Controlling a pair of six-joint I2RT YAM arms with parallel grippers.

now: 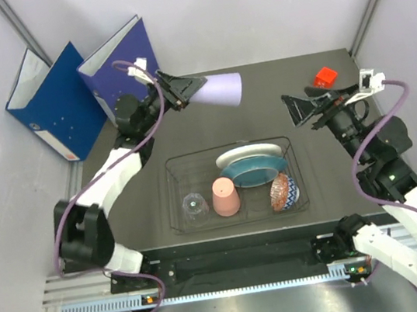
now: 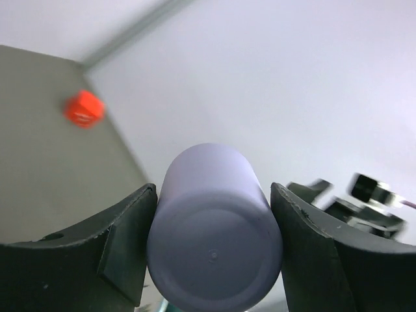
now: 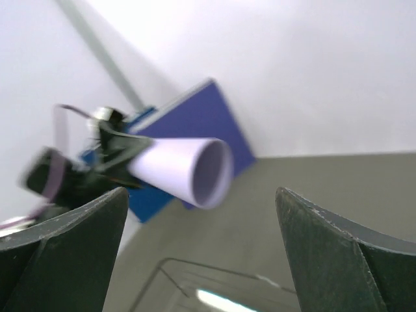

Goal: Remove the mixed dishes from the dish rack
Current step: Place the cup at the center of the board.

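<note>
**Handling the lavender cup held clear of the rack**

1. Grip state. The left gripper [image 2: 213, 195] is closed on the lavender cup [image 1: 222, 89]. One finger presses each side of the narrow base end. The cup lies horizontal with its open mouth pointing toward the right edge of the tabletop [image 1: 322, 178]. It hangs above the far edge, left of centre, well apart from the dish rack [image 1: 170, 185].

2. Handling. The cup looks light, rigid and smooth-walled. It widens toward the mouth, so a hold at the base is likely to slip if tilted mouth-down. Turn it upright before release. A hold nearer mid-wall would be more secure.

3. Second arm. The right gripper [image 1: 294, 110] is spread wide and carries nothing. It hovers near the far right corner, facing the cup.

4. Remaining load. In the rack at the near centre:
   - salmon-pink cup [image 1: 225, 197], inverted
   - clear glass [image 1: 193, 208], just left of it, fragile and slippery
   - teal plate [image 1: 254, 171] and white plate [image 1: 247, 154], on edge
   - small bowl [image 1: 283, 192], tilted at the right end

5. Surface and room. The tabletop is dark and matte. A red block [image 1: 326, 75] sits at the far right corner. Blue binders [image 1: 66, 99] lean at the far left corner. Plain pale walls [image 1: 265, 6] close in the far, left and right sides.
</note>
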